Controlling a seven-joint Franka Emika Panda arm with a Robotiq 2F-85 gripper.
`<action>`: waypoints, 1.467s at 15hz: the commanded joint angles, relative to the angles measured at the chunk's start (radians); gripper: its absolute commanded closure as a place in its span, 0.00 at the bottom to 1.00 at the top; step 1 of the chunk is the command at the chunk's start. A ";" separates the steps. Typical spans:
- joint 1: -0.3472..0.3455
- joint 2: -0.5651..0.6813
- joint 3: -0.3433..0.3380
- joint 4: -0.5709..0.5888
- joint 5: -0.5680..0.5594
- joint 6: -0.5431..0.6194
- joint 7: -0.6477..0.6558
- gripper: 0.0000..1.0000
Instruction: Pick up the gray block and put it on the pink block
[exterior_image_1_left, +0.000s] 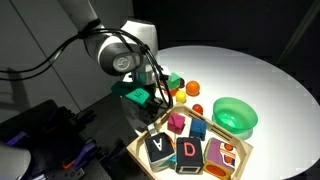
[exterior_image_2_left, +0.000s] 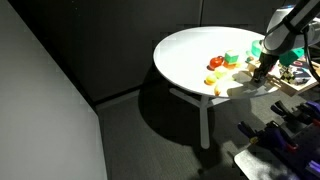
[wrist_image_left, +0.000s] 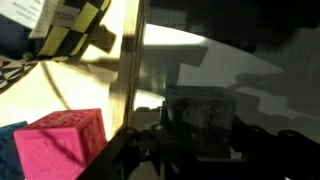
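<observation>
The gray block (wrist_image_left: 200, 115) is a small dark cube sitting between my gripper's (wrist_image_left: 200, 152) dark fingers in the wrist view, and they are closing on its two sides. The pink block (wrist_image_left: 62, 145) is a magenta cube at the lower left of that view, inside the wooden tray (wrist_image_left: 125, 80). In an exterior view my gripper (exterior_image_1_left: 160, 103) hangs low over the tray's (exterior_image_1_left: 142, 138) far-left rim, close to the pink block (exterior_image_1_left: 177, 122). The gray block can't be made out there between my fingers. My gripper (exterior_image_2_left: 262, 70) also shows at the table's right side.
The tray holds a small blue cube (exterior_image_1_left: 197, 128), black tiles marked A (exterior_image_1_left: 159, 148) and D (exterior_image_1_left: 187, 150), and a picture tile (exterior_image_1_left: 222, 153). A green bowl (exterior_image_1_left: 235, 115) stands beside the tray. Small green, orange and red pieces (exterior_image_1_left: 193, 88) lie on the round white table (exterior_image_1_left: 250, 70).
</observation>
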 joint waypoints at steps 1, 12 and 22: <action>0.012 -0.036 -0.021 0.006 -0.039 -0.039 0.049 0.73; -0.044 -0.180 -0.016 0.013 0.020 -0.215 -0.001 0.74; -0.112 -0.221 -0.047 0.063 0.118 -0.266 -0.044 0.74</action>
